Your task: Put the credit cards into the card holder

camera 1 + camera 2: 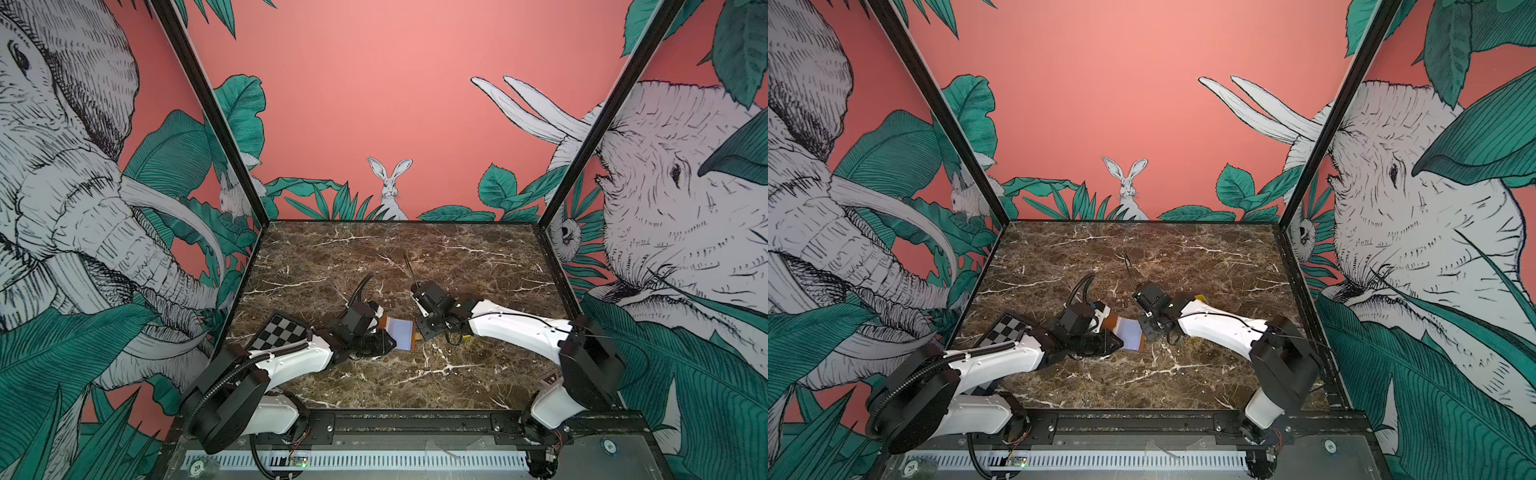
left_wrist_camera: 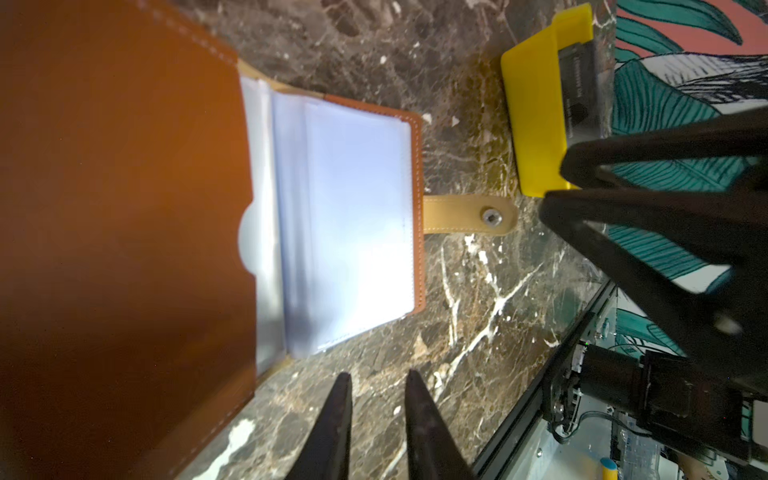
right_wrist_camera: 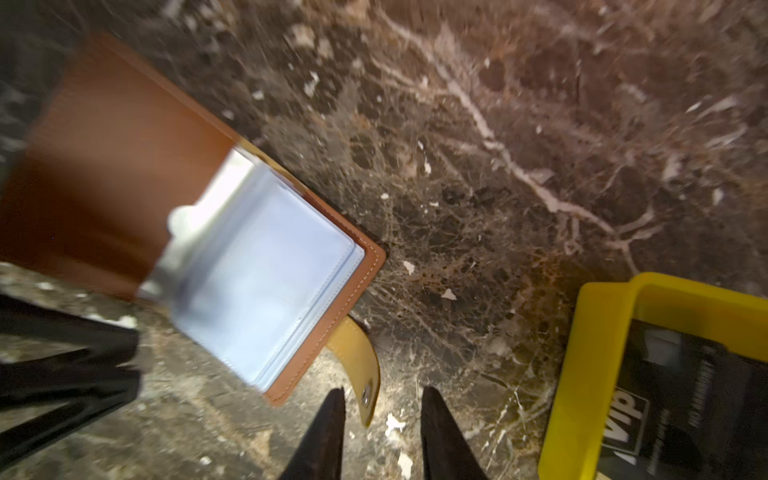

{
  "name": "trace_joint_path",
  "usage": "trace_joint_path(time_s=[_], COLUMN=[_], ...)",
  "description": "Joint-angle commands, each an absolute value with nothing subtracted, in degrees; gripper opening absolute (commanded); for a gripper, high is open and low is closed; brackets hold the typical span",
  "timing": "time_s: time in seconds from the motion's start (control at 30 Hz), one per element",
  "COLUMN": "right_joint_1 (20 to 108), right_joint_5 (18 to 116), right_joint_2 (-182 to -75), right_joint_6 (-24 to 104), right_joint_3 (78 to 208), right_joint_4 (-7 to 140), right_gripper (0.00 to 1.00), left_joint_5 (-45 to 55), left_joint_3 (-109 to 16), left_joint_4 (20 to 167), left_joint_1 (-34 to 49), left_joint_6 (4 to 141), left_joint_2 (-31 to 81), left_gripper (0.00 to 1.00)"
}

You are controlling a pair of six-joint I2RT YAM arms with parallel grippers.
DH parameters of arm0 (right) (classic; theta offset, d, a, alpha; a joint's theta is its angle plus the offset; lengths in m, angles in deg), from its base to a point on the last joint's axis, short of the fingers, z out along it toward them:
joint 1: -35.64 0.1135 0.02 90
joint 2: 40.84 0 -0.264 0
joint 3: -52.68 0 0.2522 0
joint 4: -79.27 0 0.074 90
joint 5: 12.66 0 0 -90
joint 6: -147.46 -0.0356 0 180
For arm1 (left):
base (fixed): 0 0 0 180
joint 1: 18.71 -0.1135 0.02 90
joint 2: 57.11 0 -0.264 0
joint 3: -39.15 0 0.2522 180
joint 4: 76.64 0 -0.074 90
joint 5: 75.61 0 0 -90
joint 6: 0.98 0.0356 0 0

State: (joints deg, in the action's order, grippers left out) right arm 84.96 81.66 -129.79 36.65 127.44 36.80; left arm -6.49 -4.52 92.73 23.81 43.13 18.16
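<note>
- The holder (image 1: 401, 332) is laid open on the table (image 1: 457, 266) between the two arms in both top views. Its cover (image 2: 124, 208) is raised toward the left wrist camera, and its clear sleeves (image 2: 357, 216) are exposed, seemingly empty.
- The cards (image 3: 685, 407) are stacked in the yellow tray (image 3: 582, 374), near the holder but apart from it. None is seen in a sleeve.
- The left gripper (image 2: 376, 415) is parted a little and nothing is held; its tips are poised just beside the sleeves' edge.
- The right gripper (image 3: 382, 432) is likewise partly open and empty. The tab's end shows between the two tips, nearer the left one.
- The opening step is judged done, and fetching the first card is judged to be in hand.
- Next, the right gripper is called on to turn to the tray and pinch one thin card off the stack by an edge. The holder must be kept spread, since the cover may fall shut.
- The table is of dark brown marble with white veins; a checkerboard (image 1: 280, 332) is partly hidden under the left arm.
- The cell is enclosed by pink walls painted with elephants, leaves and a rabbit (image 1: 390, 187).
</note>
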Motion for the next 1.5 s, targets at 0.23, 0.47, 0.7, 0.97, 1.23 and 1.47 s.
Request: trace_joint_path(time_s=[0.23,0.47,0.7,0.97,1.23,1.47], right_joint_1=[86.68,87.80,88.28,87.62,87.53,87.24], right_joint_5=[73.32,74.53,74.83,78.08,76.55,81.03], right_joint_2=[-125.45,-130.28,-136.54,-140.25,-141.54,-142.28], right_joint_6=[16.25,12.14,9.08,9.64,10.69,10.68], right_joint_3=[125.55,126.41,126.48,127.64,126.61,127.17], right_joint_4=[44.18,45.33,48.20,44.34,47.09,41.13], right_gripper=[0.34,0.31,0.28,0.25,0.25,0.25], left_joint_5=[-11.16,-11.61,-11.71,-11.79,-12.41,-13.05], left_joint_3=[-13.98,-16.96,-16.75,-15.22,-14.25,-12.07], left_joint_4=[88.12,82.04,80.59,81.11,81.93,82.98], left_joint_1=[20.14,19.27,18.96,18.48,16.95,16.16], left_joint_6=[51.79,58.74,62.02,62.34,61.73,61.12], left_joint_2=[23.34,24.99,27.42,27.24,27.18,27.03], left_gripper=[0.27,0.28,0.28,0.28,0.28,0.28])
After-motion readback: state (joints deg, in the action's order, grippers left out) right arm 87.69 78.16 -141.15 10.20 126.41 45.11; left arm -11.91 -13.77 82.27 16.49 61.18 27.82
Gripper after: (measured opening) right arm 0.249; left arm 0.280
